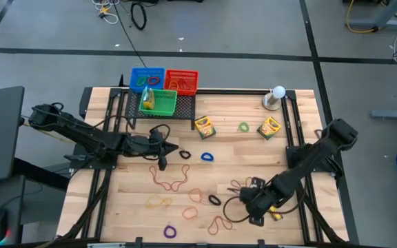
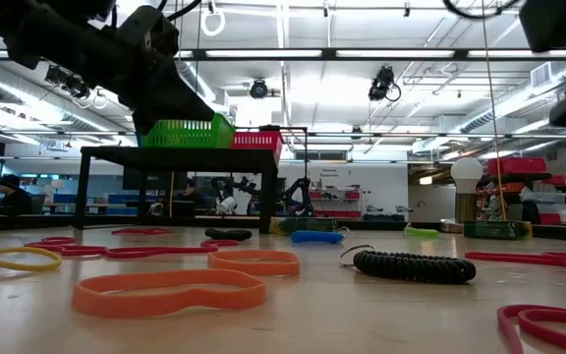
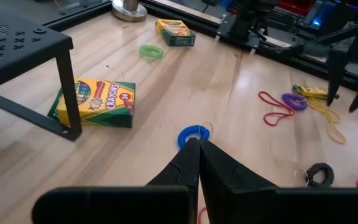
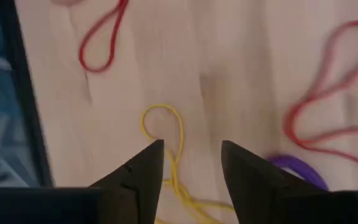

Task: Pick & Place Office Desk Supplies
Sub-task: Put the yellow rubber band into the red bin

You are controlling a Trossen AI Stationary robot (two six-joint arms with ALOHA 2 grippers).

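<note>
Working from the big picture down, the wooden table carries a black rack at its far edge with blue, red and green baskets — the likely drop points — while bands and crayon boxes lie scattered nearer.

The left gripper waits left of centre with its fingers pressed together and empty, the blue coil band just beyond its tips.

The right gripper is low over the near right corner, fingers parted and holding nothing, straddling a thin yellow rubber band. A purple band sits just beside one finger and a red loop is near.

To do this well, I would press straight down so the tips touch the wood and pinch only the yellow strand — keeping clear of the purple one.
</note>
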